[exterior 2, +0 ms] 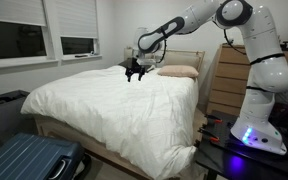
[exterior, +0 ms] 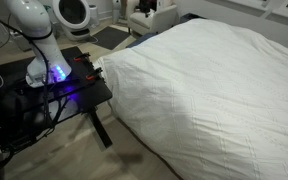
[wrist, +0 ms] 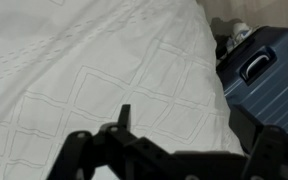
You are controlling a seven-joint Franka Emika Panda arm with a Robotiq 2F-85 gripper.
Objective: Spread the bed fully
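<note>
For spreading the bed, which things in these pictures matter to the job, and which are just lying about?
Part of the job:
- the bed with its white duvet
- the pincer, open and empty, above the duvet

Just lying about:
- the blue suitcase beside the bed
- the pillow at the head end
- the wooden dresser
- the black table under the arm

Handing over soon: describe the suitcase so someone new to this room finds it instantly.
Start from the big white quilted bed. On the floor by its corner farthest from the pillow sits the suitcase. It is dark blue, ribbed and hard-shelled, unlike the soft white bed beside it.
</note>
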